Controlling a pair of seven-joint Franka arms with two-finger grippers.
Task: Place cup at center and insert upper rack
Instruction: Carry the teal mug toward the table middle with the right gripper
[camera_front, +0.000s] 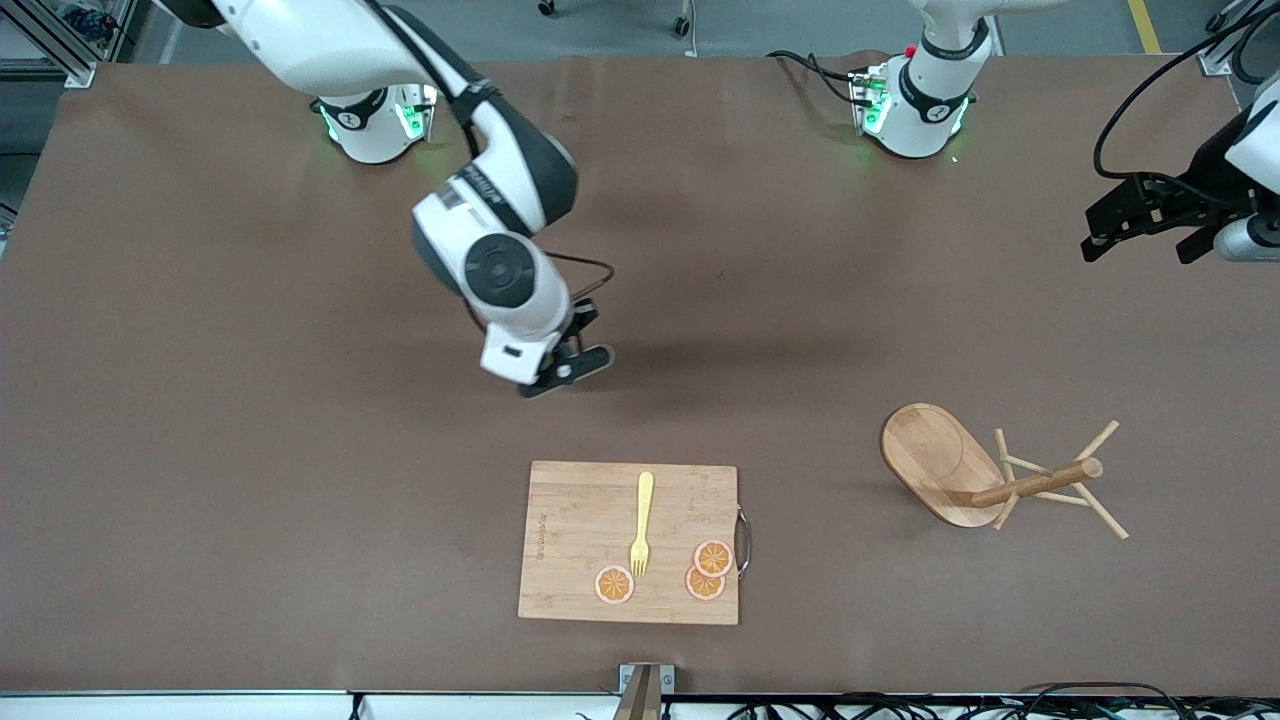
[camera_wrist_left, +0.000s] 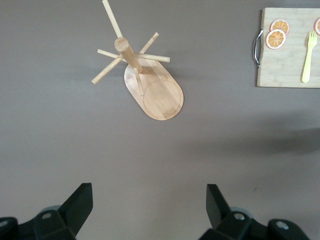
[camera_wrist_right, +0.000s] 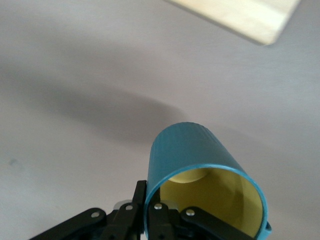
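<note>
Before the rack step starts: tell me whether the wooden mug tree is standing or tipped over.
Standing. The upper rack stands on the table with its oval base flat, its post rising upright and the pegs sticking out from it.

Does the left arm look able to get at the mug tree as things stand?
Probably yes: the left gripper is open above bare table, and the mug tree stands alone with nothing between them.

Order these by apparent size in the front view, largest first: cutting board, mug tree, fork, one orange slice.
1. Cutting board
2. Mug tree
3. Fork
4. Orange slice, the smallest

All four lie on the table, so the order is reliable.
</note>
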